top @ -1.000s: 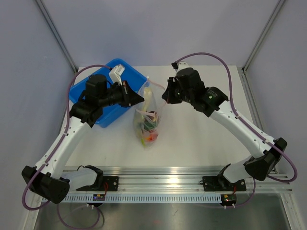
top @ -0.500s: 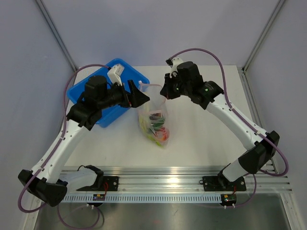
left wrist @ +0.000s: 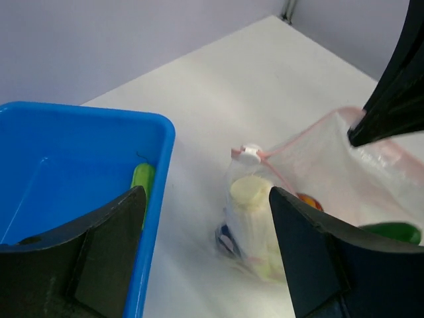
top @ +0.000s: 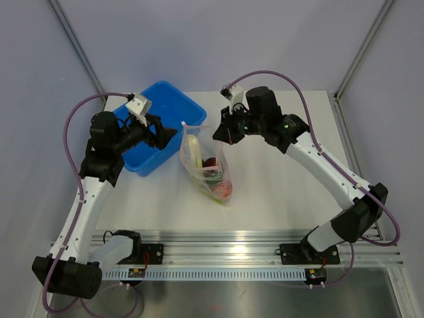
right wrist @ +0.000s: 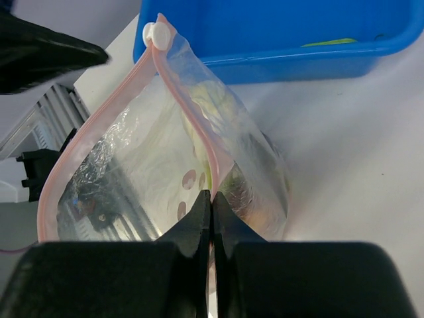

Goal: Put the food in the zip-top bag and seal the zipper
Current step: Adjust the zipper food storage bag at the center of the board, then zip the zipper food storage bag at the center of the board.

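R gripper (right wrist: 211, 199) pinched tight on zipper (right wrist: 187, 112), holding zip-top bag (top: 209, 165) up mid-table w/ food (top: 215, 182) inside, mouth open; L gripper (left wrist: 207, 199) spread wide, empty, by blue bin (top: 169, 106) edge, apart from bag.

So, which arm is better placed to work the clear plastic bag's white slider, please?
Left: the left gripper hangs open near the white slider; the right gripper pinches the pink zipper strip.

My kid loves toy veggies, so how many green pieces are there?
2: a light green piece in the blue bin, and a dark green piece inside the zip-top bag. The crinkly plastic may hide more.
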You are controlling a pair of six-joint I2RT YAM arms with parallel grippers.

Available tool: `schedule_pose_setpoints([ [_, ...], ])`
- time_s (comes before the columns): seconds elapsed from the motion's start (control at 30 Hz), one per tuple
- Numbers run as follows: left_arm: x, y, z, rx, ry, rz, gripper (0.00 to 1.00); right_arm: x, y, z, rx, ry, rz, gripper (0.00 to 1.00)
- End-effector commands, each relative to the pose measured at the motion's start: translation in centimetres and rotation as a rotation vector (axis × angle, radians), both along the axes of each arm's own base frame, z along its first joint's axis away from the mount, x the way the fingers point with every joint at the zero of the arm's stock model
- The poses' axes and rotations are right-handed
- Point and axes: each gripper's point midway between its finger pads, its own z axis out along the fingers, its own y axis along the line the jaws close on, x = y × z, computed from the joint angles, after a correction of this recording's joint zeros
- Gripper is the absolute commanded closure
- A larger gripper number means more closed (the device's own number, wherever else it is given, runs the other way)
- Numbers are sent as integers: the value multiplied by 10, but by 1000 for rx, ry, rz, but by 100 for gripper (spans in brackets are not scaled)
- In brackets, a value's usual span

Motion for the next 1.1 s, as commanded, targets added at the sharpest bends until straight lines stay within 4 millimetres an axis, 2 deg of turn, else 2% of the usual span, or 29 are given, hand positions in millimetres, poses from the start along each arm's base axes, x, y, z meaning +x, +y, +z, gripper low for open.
schedule_pose_setpoints([
  [0.0, -3, -13, 0, 117, -256, -199, 23, -7, 4, 20, 50, -67, 86, 97],
  [0.07, -11, -19, -17, 151, -274, -302, 26, -9, 4, 19, 53, -57, 112, 97],
  [0.1, -13, -22, -25, 158, -278, -350, 34, -9, 3, 17, 51, -48, 114, 97],
  [0.23, -26, -31, -39, 129, -262, -500, 35, -9, 1, 15, 52, -39, 132, 97],
  [0.37, -26, -38, -46, 78, -256, -638, 36, -9, 2, 13, 57, -27, 154, 97],
  [0.43, -23, -42, -47, 50, -244, -720, 39, -9, 3, 12, 58, -17, 164, 98],
  [0.5, -15, -42, -48, 46, -217, -718, 40, -10, 4, 11, 54, -12, 172, 98],
  [0.53, -14, -43, -42, 41, -230, -739, 40, -11, 4, 12, 55, -10, 178, 98],
  [0.57, -11, -42, -48, 33, -195, -740, 40, -10, 4, 13, 53, -15, 182, 97],
  [0.7, -7, -42, -46, 49, -222, -732, 39, -11, 3, 11, 46, -7, 186, 97],
  [0.9, -11, -46, -40, 12, -223, -787, 39, -10, 5, 10, 56, 6, 184, 97],
  [1.07, -25, -48, -39, 7, -250, -837, 41, -10, 8, 11, 67, 14, 188, 98],
])
